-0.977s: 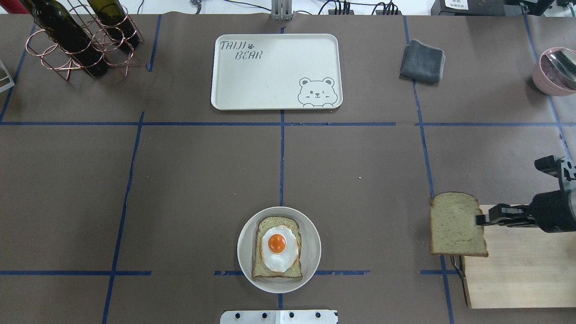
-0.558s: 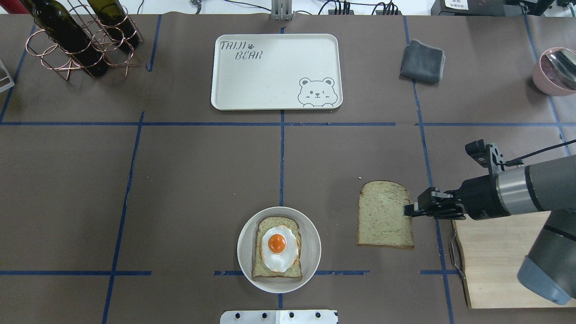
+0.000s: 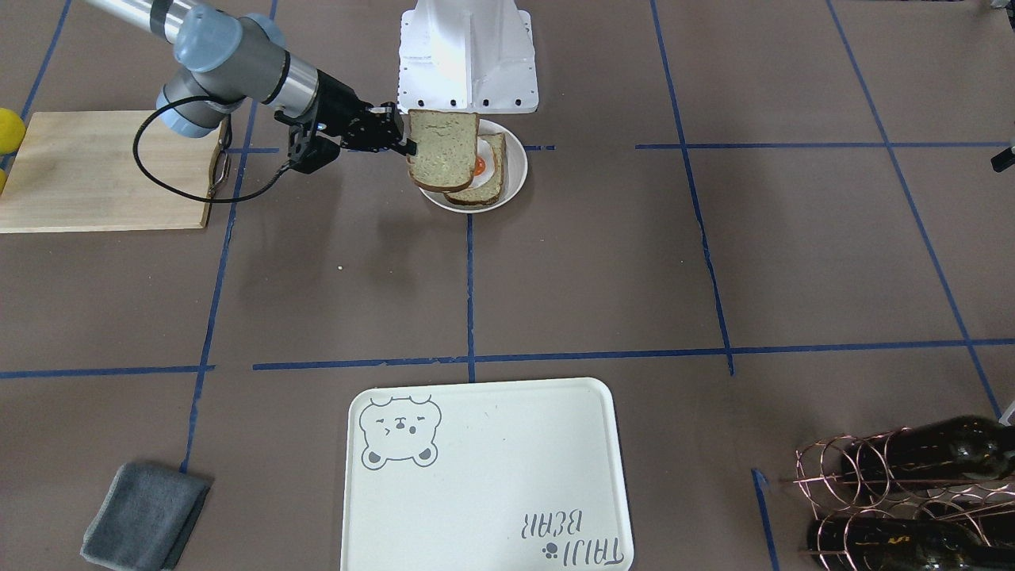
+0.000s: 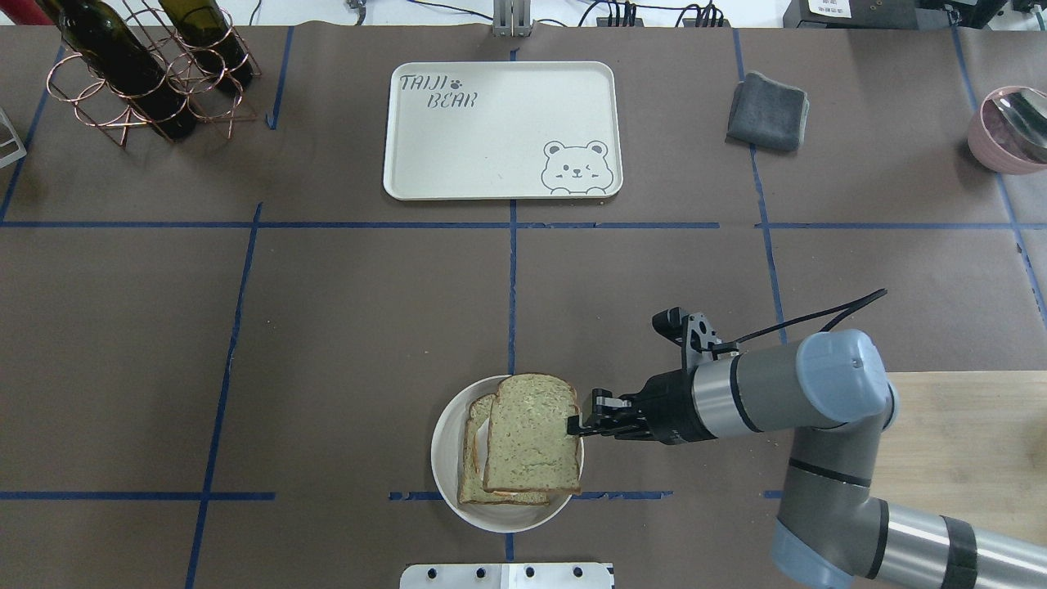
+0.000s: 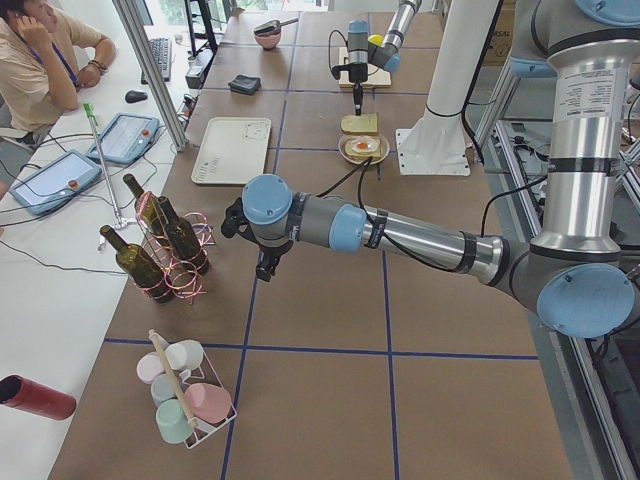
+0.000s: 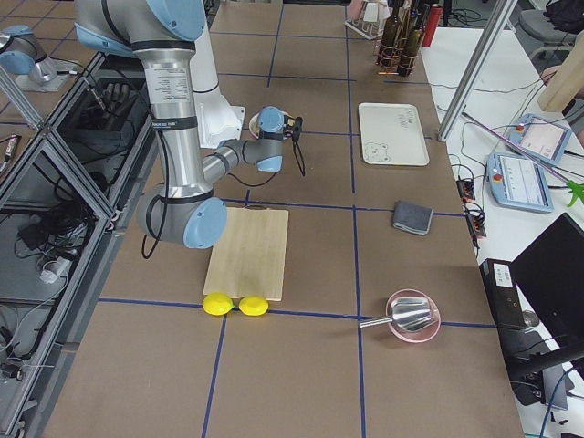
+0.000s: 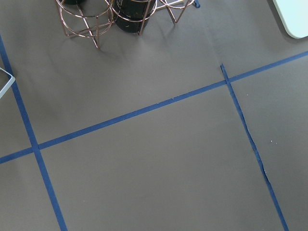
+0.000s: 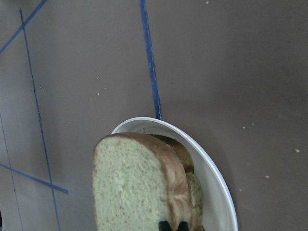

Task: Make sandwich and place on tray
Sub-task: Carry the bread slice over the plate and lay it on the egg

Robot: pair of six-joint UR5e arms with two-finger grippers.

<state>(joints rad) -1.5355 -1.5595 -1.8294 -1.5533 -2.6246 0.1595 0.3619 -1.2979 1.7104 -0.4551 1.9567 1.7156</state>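
Jaws of right gripper (image 4: pixel 575 425) were pinched narrow on the right-hand edge of the top bread slice (image 4: pixel 532 433), held flat, crust edge twd the tray. Slice hung over the plate (image 4: pixel 442 470), offset a bit to the robot's right of the bottom slice (image 4: pixel 473 438). Exterior left view showed a gap btwn the two, so not touching. Egg (image 3: pixel 480 166) lay on the bottom slice, mostly hidden from overhead, orange yolk peeking out in the front-facing view. Plate sat near the robot's base, on the ctr tape line. Tray (image 4: pixel 499 131) lay well apart at the far side, bare, bear drawing and lettering showing. Cutting board (image 4: pixel 965 458) was under the right arm's elbow. Left gripper (image 5: pixel 264 262) hovered over bare table near the wine rack (image 4: pixel 139 78); its jaws stood wide open.
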